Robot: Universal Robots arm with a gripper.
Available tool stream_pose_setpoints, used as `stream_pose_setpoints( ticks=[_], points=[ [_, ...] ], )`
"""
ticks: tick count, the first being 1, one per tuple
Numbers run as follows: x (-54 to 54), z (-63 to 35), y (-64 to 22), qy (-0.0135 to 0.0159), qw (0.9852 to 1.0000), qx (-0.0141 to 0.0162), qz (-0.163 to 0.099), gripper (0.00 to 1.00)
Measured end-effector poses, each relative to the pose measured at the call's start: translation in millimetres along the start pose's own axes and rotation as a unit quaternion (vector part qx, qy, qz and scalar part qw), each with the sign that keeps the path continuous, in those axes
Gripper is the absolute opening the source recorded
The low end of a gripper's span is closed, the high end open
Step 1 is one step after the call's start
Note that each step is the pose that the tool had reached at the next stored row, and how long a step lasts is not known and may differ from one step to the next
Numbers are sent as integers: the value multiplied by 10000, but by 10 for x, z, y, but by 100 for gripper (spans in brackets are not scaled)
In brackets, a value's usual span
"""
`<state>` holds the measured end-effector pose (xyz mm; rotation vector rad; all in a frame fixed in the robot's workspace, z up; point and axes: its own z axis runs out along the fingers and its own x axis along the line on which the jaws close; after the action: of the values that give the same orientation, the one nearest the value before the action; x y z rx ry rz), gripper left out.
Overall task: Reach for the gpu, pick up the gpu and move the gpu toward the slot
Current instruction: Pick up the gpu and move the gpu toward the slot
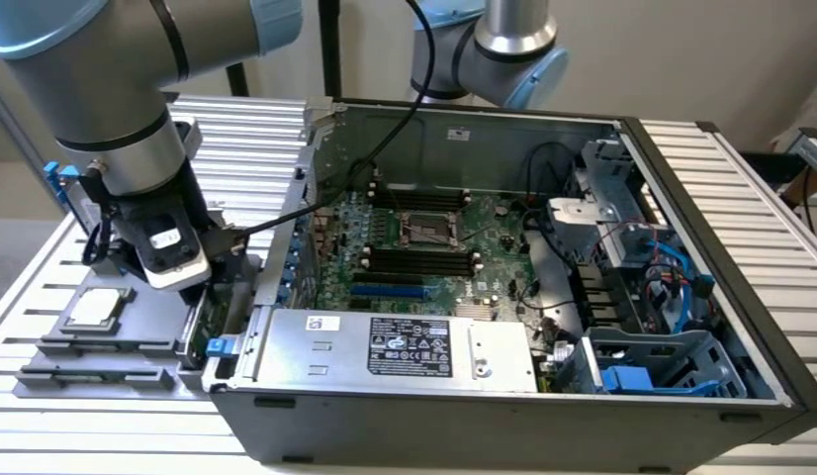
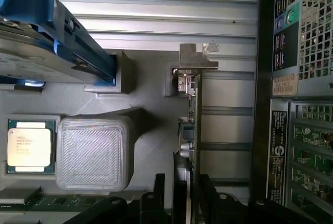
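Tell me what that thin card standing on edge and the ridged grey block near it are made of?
The gpu looks like green circuit-board laminate, matte, judging by its green edge; its end bracket looks like bare sheet metal, silvery with a dull sheen. The grey block seems matte plastic, possibly 3D-printed, given its fine layered ridges.

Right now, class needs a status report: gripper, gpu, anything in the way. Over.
Gripper low at the gpu, grip not confirmed. Gpu on edge in gray holder. Case wall stands between it and the motherboard.

so the gpu [image 2: 194, 125] stands on edge in the holder [image 2: 151, 104], between the cpu chip [image 2: 29, 146] and the computer case [image 2: 302, 156]
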<state>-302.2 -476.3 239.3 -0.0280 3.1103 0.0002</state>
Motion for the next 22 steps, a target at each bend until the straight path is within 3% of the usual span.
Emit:
stream_pose_setpoints(
  ticks=[1, 2, 6, 7, 12, 14, 17, 22],
  points=[
    [0, 0, 0, 0, 10000, 0, 0, 40],
    [1, 0, 0, 0, 10000, 0, 0, 33],
    [1, 0, 0, 0, 10000, 0, 1, 31],
    [1, 0, 0, 0, 10000, 0, 0, 26],
    [1, 0, 0, 0, 10000, 0, 0, 26],
    [2, -1, -2, 0, 10000, -23, 1, 26],
    [2, -1, -5, -10, 10000, -86, 3, 26],
    [1, 0, -5, -11, 10000, -96, 3, 26]
  ],
)
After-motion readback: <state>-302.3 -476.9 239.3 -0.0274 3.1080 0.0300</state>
